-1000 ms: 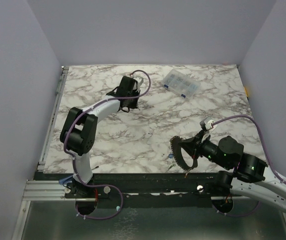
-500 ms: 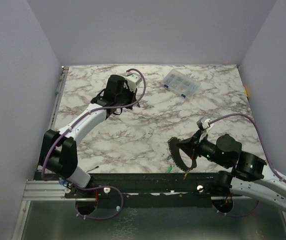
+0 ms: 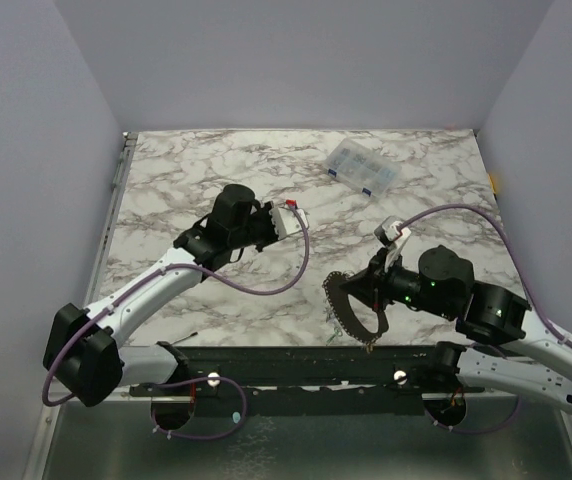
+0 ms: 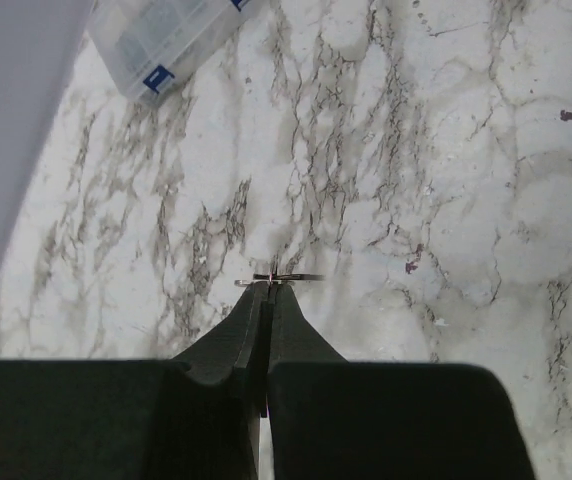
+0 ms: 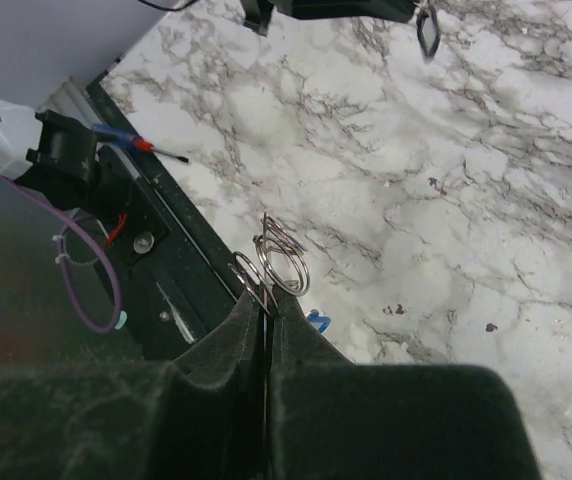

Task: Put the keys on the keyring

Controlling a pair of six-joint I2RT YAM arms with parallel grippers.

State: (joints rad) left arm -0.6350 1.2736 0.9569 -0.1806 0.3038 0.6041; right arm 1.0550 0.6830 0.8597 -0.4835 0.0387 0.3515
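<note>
My left gripper (image 3: 272, 227) hangs over the table's middle, shut on the thin metal keyring. The keyring shows edge-on at the fingertips in the left wrist view (image 4: 277, 277) and dangles at the top of the right wrist view (image 5: 428, 31). My right gripper (image 3: 358, 298) is near the front edge, shut on the keys' small split rings. In the right wrist view its jaws (image 5: 266, 300) pinch the small split rings (image 5: 286, 262) at the tips, with a blue key (image 5: 316, 322) just below. The other keys are too small to tell apart.
A clear plastic compartment box (image 3: 362, 167) lies at the far right of the marble table (image 3: 186, 170), also in the left wrist view (image 4: 161, 40). A screwdriver with a blue and red handle (image 5: 131, 142) lies by the front rail. Grey walls stand on three sides.
My left arm has swung from the far middle of the table toward the centre, closer to the right gripper. My right gripper has shifted slightly left and away with the keys.
</note>
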